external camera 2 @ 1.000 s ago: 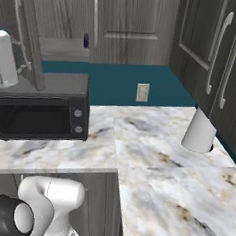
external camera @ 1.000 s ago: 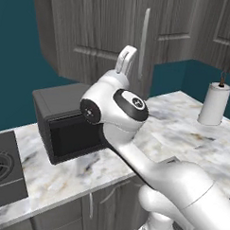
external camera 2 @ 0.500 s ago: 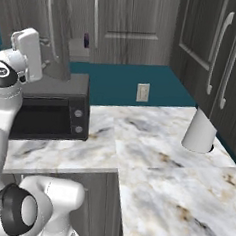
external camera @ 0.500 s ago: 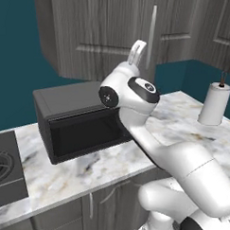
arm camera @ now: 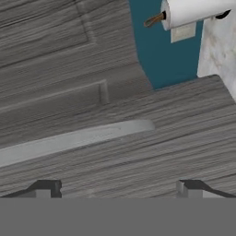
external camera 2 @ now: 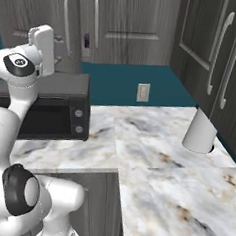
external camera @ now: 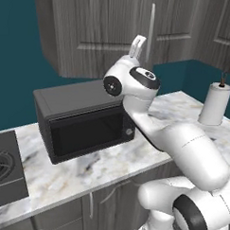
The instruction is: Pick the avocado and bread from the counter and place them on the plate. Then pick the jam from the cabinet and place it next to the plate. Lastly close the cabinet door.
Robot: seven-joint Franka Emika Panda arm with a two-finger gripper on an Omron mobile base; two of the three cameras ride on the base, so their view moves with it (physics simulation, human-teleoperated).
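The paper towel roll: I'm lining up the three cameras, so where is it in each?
Left base view: paper towel roll at the right edge, on the counter.
Right base view: right of centre, on the counter.
Hand view: top right, lying sideways because the camera is rolled.
Shared landmark: wall outlet.

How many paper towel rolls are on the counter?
1. The paper towel roll stands upright near the back corner of the counter, to the right of the microwave.

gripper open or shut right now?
Open. In the hand view the gripper has its two dark fingertips far apart near the frame's sides, nothing between them, facing the cabinet door and its pale bar handle.
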